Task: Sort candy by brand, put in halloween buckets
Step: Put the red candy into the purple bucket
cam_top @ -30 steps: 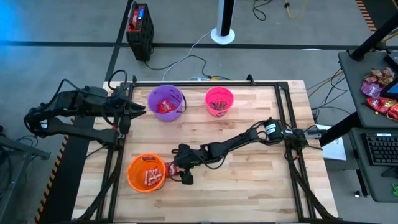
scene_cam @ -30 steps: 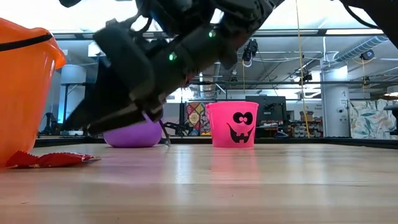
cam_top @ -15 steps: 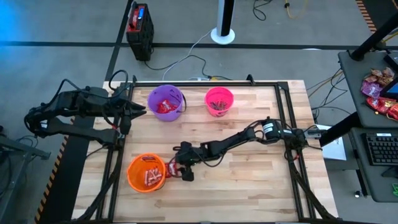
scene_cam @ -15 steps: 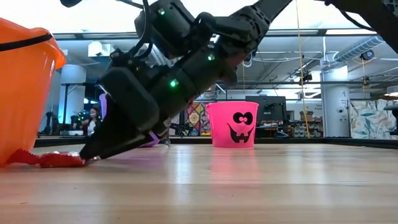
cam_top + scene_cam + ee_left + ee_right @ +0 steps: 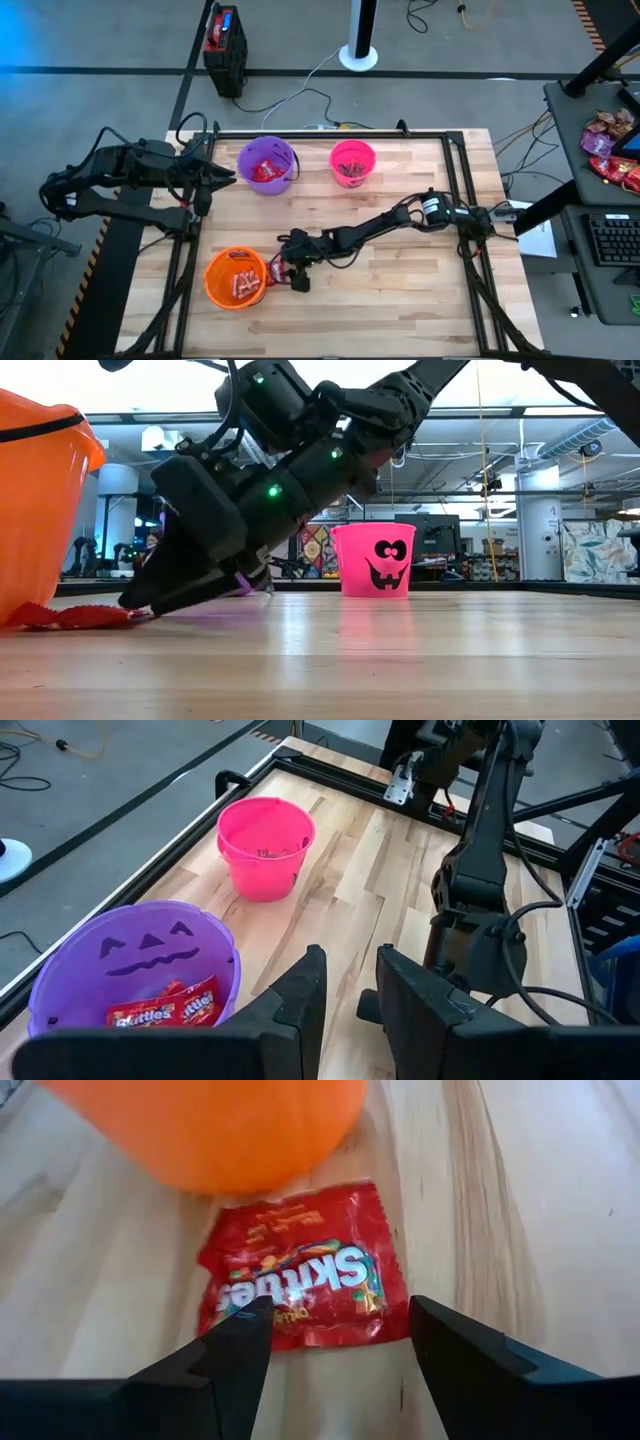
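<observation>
Beside the orange bucket (image 5: 236, 277), the right gripper (image 5: 335, 1342) has dropped to the table, fingers spread astride the red packet (image 5: 300, 1285), ungrasped; pickup looks imminent.

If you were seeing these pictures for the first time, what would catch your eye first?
The right gripper, open and low over the table, frames a red Skittles packet lying against the orange bucket at the near left. Behind it stand the purple bucket, which holds more red packets, and the pink bucket with its black grin. The left gripper waits beside the purple bucket.
</observation>
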